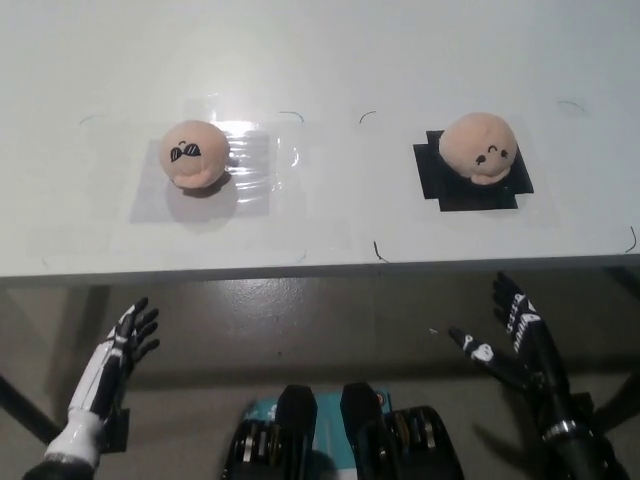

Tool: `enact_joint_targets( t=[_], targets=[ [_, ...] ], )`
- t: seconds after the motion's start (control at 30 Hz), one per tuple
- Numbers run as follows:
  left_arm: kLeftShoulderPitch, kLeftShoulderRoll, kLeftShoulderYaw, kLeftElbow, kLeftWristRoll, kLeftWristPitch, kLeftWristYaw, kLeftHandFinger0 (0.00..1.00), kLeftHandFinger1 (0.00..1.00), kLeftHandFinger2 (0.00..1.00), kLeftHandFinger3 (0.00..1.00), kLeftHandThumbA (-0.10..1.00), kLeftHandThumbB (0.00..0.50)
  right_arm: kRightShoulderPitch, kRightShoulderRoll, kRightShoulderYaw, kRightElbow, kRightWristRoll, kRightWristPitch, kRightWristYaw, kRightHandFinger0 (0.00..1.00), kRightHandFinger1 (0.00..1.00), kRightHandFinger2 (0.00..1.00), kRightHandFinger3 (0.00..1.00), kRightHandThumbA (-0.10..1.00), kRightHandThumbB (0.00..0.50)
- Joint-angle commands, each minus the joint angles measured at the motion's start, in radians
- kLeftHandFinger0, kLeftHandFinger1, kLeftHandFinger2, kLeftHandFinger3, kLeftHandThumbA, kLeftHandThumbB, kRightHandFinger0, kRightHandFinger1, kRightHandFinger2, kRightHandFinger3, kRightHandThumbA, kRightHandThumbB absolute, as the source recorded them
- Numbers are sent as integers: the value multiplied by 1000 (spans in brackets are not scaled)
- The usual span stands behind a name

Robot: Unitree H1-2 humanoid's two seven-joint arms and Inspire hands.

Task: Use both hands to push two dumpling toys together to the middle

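Table (330, 215): white, flat-topped, filling the far half of the view; its near edge runs across the middle of the picture, with grey floor below it.

Left dumpling toy (194, 154): round, peach-coloured plush with a sunglasses face, on the left part of the table, resting on the middle of a clear, glossy plastic sheet (250, 160) that lies flat on the surface.

Right dumpling toy (479, 148): round, peach-coloured plush with a winking face, on the right part of the table, sitting on a black square patch (450, 185). The two toys stand well apart, with bare table between them.

Left hand (130, 335): white with black fingers, below the near table edge at lower left, fingers spread apart, holding nothing, not touching the table.

Right hand (510, 335): black, below the near table edge at lower right, fingers splayed wide, holding nothing, clear of the table.

Thin dark corner marks are drawn on the table around each toy.
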State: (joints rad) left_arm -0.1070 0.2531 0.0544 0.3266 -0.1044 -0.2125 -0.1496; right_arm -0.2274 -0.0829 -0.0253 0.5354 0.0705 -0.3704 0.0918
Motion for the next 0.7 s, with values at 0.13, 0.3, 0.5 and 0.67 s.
enact_joint_targets(
  t=[0.13, 0.3, 0.5, 0.67],
  targets=[
    [94, 49, -12, -225, -14, 2, -71, 1000, 1000, 1000, 1000, 987, 183, 123, -38, 26, -283, 59, 35, 92, 1000, 1000, 1000, 1000, 1000, 257],
    [116, 52, -13, -325, -33, 30, -86, 1000, 1000, 1000, 1000, 985, 199, 160, -56, 33, -386, 61, 78, 95, 1000, 1000, 1000, 1000, 997, 249],
    [154, 51, -8, -466, -48, 60, -96, 1000, 1000, 1000, 1000, 996, 180, 200, -34, 27, -498, 95, 57, 86, 1000, 1000, 1000, 1000, 962, 267],
    [167, 14, 13, -552, -61, 45, -62, 1000, 1000, 1000, 1000, 979, 218, 192, -24, 8, -565, 87, 27, 62, 1000, 1000, 1000, 1000, 984, 268]
  ],
)
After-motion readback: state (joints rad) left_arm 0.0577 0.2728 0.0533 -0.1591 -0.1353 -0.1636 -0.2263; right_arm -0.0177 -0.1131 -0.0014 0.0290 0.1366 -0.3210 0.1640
